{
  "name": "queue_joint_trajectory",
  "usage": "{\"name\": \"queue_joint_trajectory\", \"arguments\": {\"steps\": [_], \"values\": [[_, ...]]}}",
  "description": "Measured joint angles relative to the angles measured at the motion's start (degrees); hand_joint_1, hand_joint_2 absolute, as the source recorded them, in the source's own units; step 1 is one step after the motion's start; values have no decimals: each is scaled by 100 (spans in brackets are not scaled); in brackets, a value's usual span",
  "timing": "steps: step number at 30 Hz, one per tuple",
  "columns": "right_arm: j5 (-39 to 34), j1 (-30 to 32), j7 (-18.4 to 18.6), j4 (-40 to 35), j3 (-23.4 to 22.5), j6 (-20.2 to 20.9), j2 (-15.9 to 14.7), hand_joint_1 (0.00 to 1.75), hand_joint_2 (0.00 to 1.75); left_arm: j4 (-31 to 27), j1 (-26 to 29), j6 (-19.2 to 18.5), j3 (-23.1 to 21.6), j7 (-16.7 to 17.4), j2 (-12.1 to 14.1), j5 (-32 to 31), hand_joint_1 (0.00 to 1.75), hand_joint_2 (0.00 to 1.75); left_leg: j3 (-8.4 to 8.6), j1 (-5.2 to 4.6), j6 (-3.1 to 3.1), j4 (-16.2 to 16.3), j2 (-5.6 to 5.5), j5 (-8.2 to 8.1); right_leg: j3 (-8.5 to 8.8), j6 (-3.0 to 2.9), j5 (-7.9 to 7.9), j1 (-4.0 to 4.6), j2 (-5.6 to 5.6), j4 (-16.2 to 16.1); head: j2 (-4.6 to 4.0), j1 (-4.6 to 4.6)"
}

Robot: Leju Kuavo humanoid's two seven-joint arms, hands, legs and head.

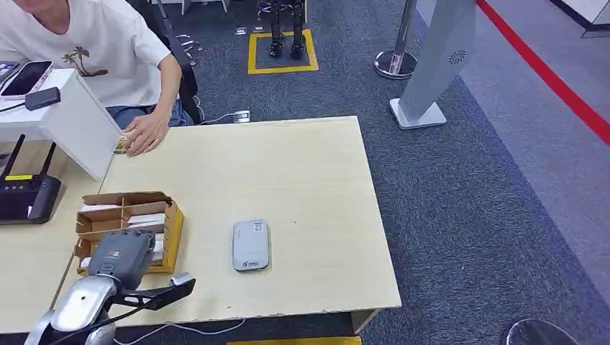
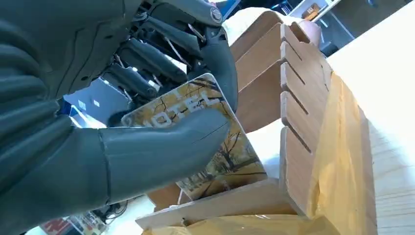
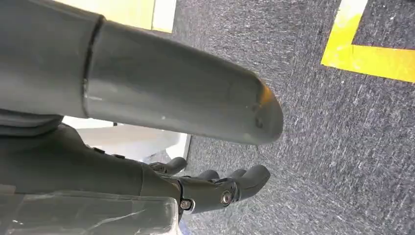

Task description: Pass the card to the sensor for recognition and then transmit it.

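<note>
A yellow hotel card (image 2: 230, 156) with autumn trees printed on it is pinched between the thumb and fingers of my left hand (image 2: 161, 122). The card stands in the slotted wooden card box (image 2: 303, 147), partly inside it. From the head camera my left hand (image 1: 126, 255) sits over that card box (image 1: 133, 215) at the table's front left. The grey card sensor (image 1: 251, 245) lies flat on the table to the right of the box. My right hand (image 3: 195, 147) hangs over grey carpet, fingers apart and holding nothing.
A person in a white shirt sits at the table's far left, one hand (image 1: 146, 133) resting on the table edge. A white stand (image 1: 72, 118) and a black router (image 1: 25, 198) are on the left. Carpet lies to the right of the table (image 1: 316, 180).
</note>
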Motion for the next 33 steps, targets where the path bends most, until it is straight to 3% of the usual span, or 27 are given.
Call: {"name": "queue_joint_trajectory", "arguments": {"steps": [14, 33], "values": [[0, 1, -37, 0, 0, -22, -2, 0, 0, 0, -282, -4, -4, -18, 72, 195, 175, 175, 0, 0, 0, 0, 0, 0, 0, 0, 0, 0, 0, 0, 0, 0], [0, 4, -105, 2, 0, -24, -2, 0, 0, -302, -417, -216, 129, -127, 756, 1125, 175, 175, -1, 1, 0, 0, 0, 0, 1, 0, 0, 0, 0, 1, 0, -2]]}}
